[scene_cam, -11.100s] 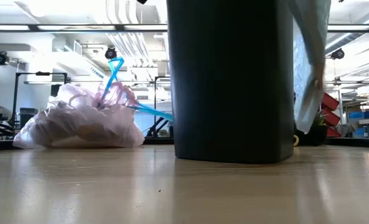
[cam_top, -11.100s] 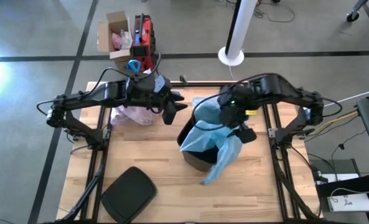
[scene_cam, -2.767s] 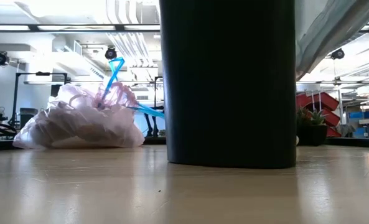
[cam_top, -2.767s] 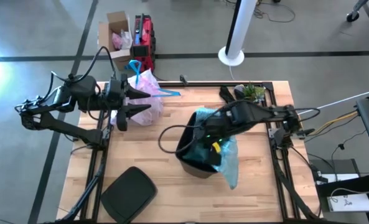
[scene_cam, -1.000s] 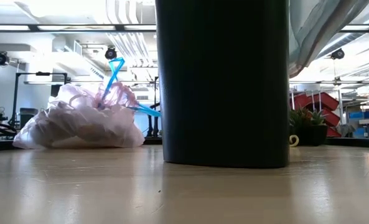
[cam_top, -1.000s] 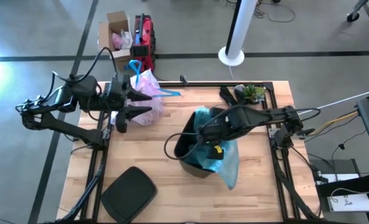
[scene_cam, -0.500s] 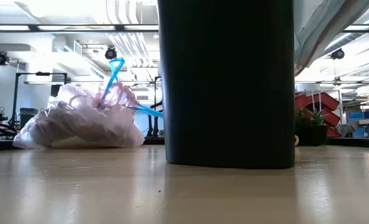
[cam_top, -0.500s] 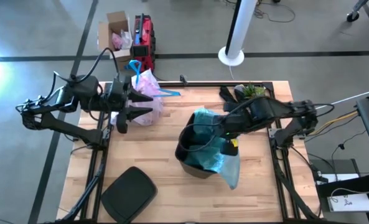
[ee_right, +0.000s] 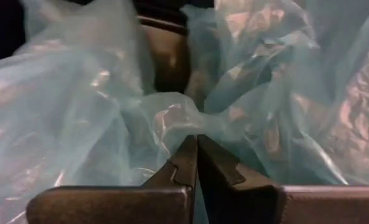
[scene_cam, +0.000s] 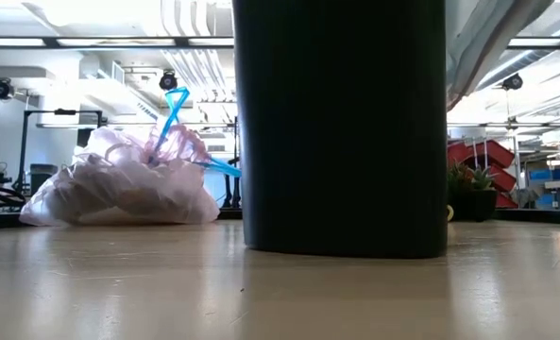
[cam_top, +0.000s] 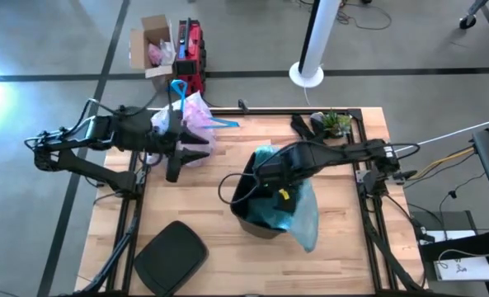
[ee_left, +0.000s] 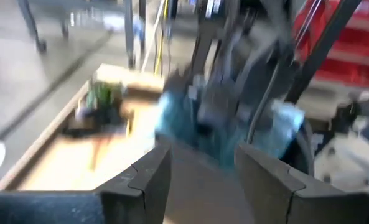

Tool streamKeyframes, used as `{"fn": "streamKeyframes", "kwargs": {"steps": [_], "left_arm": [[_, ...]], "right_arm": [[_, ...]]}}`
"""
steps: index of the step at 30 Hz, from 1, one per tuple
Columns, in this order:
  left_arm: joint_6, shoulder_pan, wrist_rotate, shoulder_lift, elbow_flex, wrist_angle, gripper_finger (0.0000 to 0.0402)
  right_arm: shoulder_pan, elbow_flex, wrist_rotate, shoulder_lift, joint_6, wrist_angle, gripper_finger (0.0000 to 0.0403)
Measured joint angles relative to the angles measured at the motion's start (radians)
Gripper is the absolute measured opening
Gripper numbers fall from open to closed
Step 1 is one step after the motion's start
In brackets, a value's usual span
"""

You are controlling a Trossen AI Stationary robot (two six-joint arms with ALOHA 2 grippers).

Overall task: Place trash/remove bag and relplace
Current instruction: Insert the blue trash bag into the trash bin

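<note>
Wooden slatted table [cam_top: 211, 239], tied crinkly pinkish bag [cam_top: 193, 124] slumped at far-left edge, drawstring pointing up, left gripper [cam_top: 176, 164] parted and empty beside it, right gripper [ee_right: 196, 163] pinched shut amid blue liner [cam_top: 289, 206] in black bin [scene_cam: 341, 123].

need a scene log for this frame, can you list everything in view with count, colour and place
bin: 1, black, middle of the table
light blue bag: 1, translucent, draped in and over the bin, hanging down its right side
tied bag: 1, pinkish-white with blue drawstring, far left part of the table
lid: 1, black, near left corner of the table
plant: 1, green, far right corner of the table
cardboard box: 1, brown, on the floor beyond the table
red case: 1, on the floor beside the box
white pole: 1, on the floor beyond the table
left gripper: open, empty, beside the tied bag
right gripper: shut, against the light blue bag at the bin
</note>
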Motion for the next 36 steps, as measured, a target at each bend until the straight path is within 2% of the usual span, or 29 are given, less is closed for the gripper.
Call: {"fn": "streamKeyframes", "kwargs": {"steps": [6,9,12,18,22,25,27,30,33,36], "left_arm": [[-0.055,-0.02,0.003,0.001,-0.003,-0.263,0.016],[-0.059,-0.046,0.004,0.002,-0.048,-0.279,0.0164],[-0.06,-0.084,0.005,0.001,-0.138,-0.226,0.0169],[-0.106,-0.167,0.007,0.0,-0.354,-0.023,0.0175],[-0.111,-0.216,0.005,0.007,-0.528,0.274,0.0173],[-0.115,-0.22,-0.026,0.031,-0.646,0.532,0.0167],[-0.125,-0.219,-0.06,0.054,-0.705,0.679,0.0162],[-0.14,-0.219,-0.132,0.094,-0.758,0.813,0.0156],[-0.141,-0.219,-0.154,0.137,-0.77,0.854,0.0152],[-0.138,-0.219,-0.154,0.178,-0.762,0.873,0.015]], "right_arm": [[0.0,0.024,0.039,-0.007,-0.037,0.001,0.0],[-0.014,0.045,0.081,-0.038,-0.085,0.001,0.0],[-0.042,0.046,0.136,-0.057,-0.157,-0.004,0.0],[-0.119,0.045,0.277,-0.048,-0.289,-0.003,0.0],[-0.156,0.044,0.394,-0.033,-0.418,0.029,0.0],[-0.172,0.06,0.408,-0.031,-0.445,0.049,0.0],[-0.169,0.094,0.411,-0.031,-0.418,0.048,0.0],[-0.15,0.158,0.405,-0.033,-0.307,0.008,0.0],[-0.142,0.181,0.406,-0.041,-0.172,-0.001,0.0],[-0.135,0.167,0.426,-0.044,-0.104,-0.003,0.0]]}}
